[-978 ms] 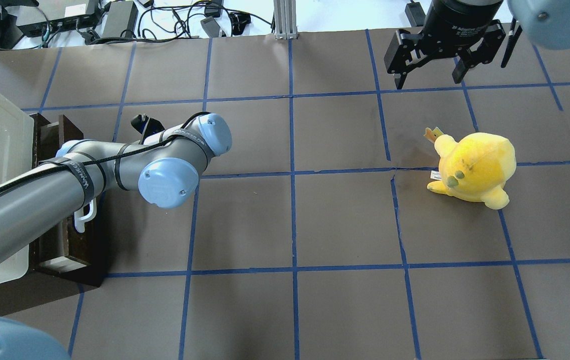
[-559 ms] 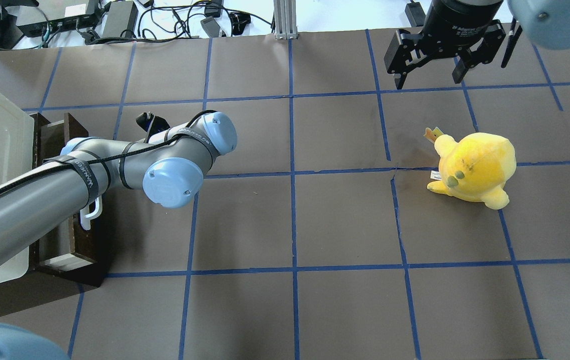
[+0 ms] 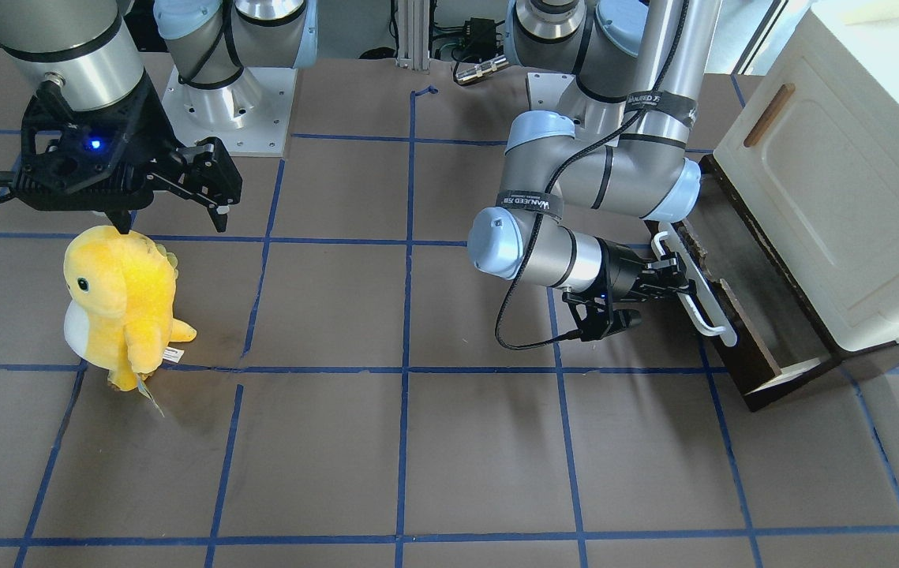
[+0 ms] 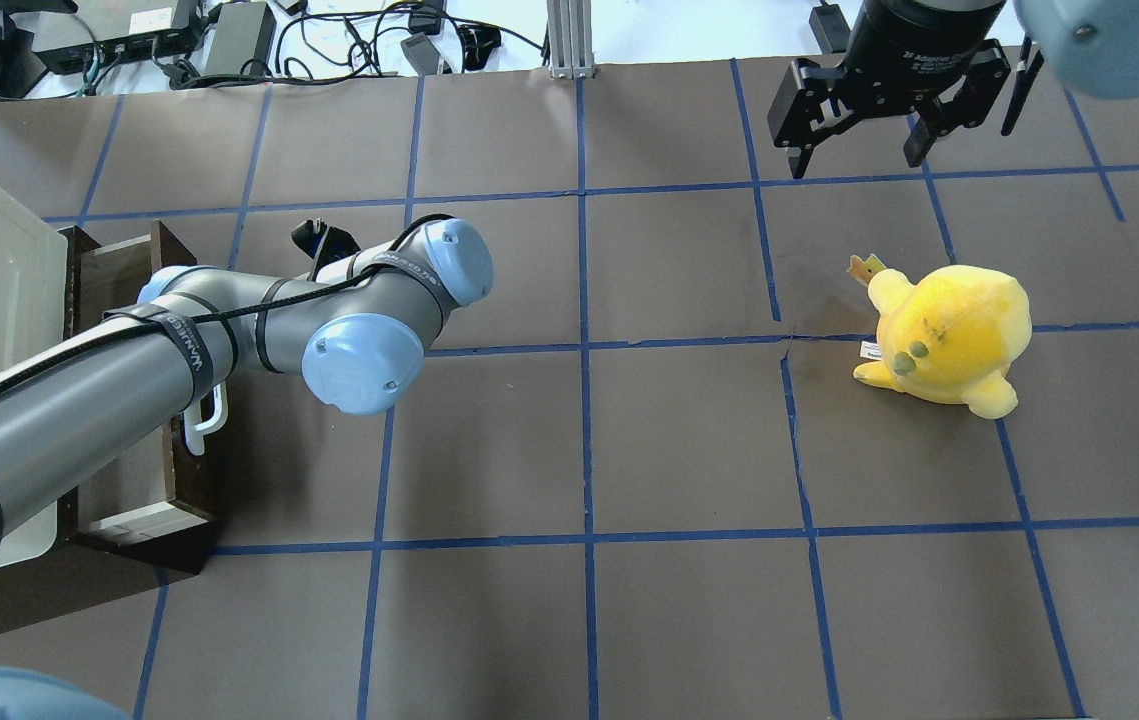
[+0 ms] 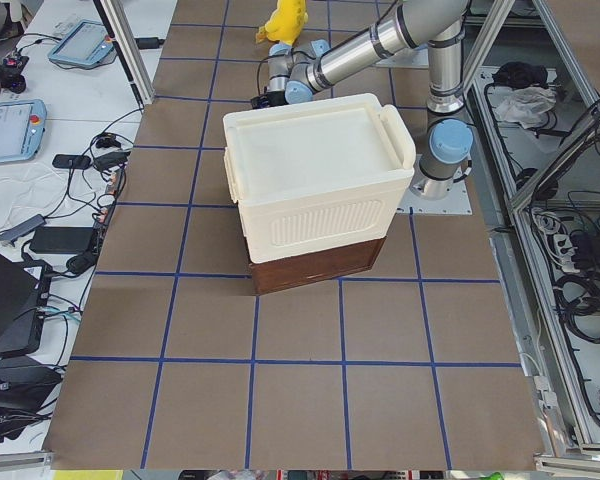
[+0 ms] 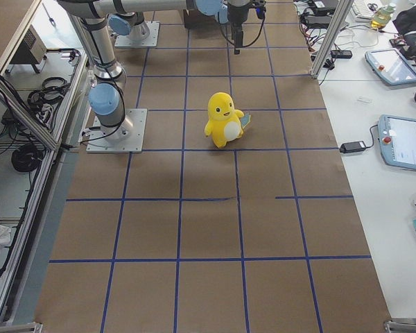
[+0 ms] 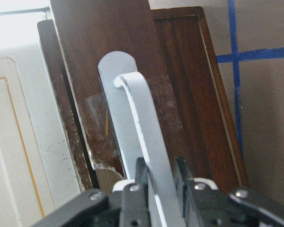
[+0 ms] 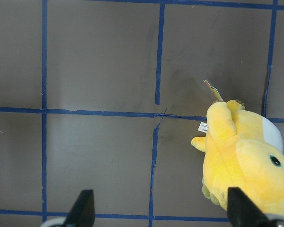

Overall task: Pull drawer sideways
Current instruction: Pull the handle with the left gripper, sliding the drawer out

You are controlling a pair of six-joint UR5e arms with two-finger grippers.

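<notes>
The drawer (image 3: pixel 753 341), with a dark brown wooden front and a long white bar handle (image 3: pixel 694 293), stands partly slid out from under the cream-white cabinet (image 3: pixel 852 197). It shows at the left edge of the overhead view (image 4: pixel 197 490), where my left arm hides part of it. My left gripper (image 3: pixel 666 284) is shut on the handle. In the left wrist view both fingers (image 7: pixel 141 176) clamp the white bar (image 7: pixel 139 123) in front of the brown front (image 7: pixel 99 42). My right gripper (image 4: pixel 859 150) hangs open and empty far from the drawer.
A yellow plush toy (image 4: pixel 949 335) stands on the brown mat, just below the right gripper in the front-facing view (image 3: pixel 121 300) and the right wrist view (image 8: pixel 246 161). Blue tape lines grid the mat. Cables and boxes lie past the far edge (image 4: pixel 229 30).
The drawer has slid further out of the cabinet, to the right in the overhead view, with my left gripper and arm moving that way. The right arm and the plush have not moved.
</notes>
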